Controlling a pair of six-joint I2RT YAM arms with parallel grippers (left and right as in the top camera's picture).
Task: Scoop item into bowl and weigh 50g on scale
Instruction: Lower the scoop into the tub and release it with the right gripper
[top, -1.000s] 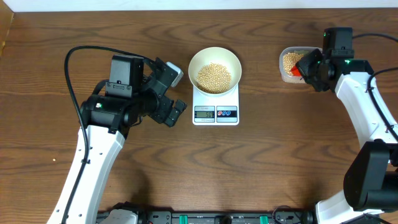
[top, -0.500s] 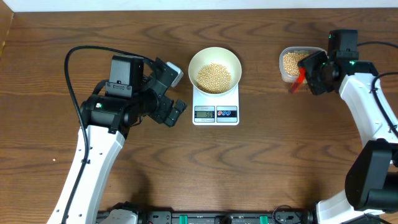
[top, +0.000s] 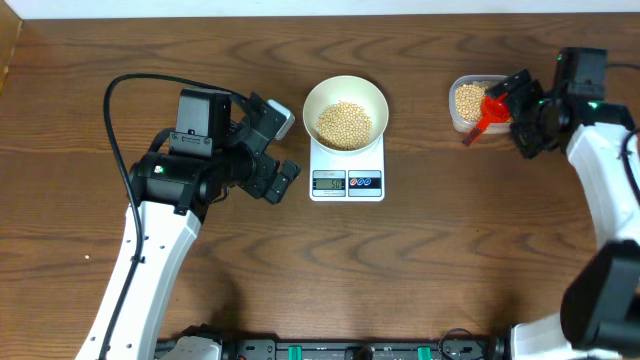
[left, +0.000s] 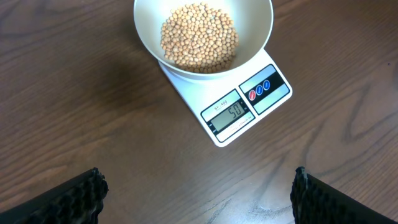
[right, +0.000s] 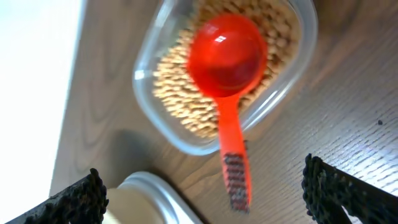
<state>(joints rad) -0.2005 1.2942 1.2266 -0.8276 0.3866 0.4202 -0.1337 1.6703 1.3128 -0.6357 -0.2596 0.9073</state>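
The white bowl (top: 375, 98) (left: 258, 25) stands on the white scale (top: 347, 165) (left: 211, 99) and holds a heap of tan beans (top: 344, 122) (left: 199, 37). The scale's display (left: 230, 113) shows a reading that begins with 50. My left gripper (top: 285, 145) (left: 202, 208) hovers open to the left of the scale, with nothing between its fingers. My right gripper (top: 517, 112) (right: 214, 205) stands open at the far right. A red scoop (top: 490, 108) (right: 227, 55) lies free with its cup on the beans in the tub, its handle sticking out over the tub's edge to the front left, touching neither finger.
A clear plastic tub (top: 455, 112) (right: 146, 93) with more beans (top: 467, 98) (right: 180, 93) sits at the back right, close to the table's far edge. Bare wooden tabletop (top: 400, 270) spreads in front of the scale.
My right gripper has opened, let go of the red scoop and drawn back to the right. The scoop now rests on the tub. Left arm, bowl and scale have not moved.
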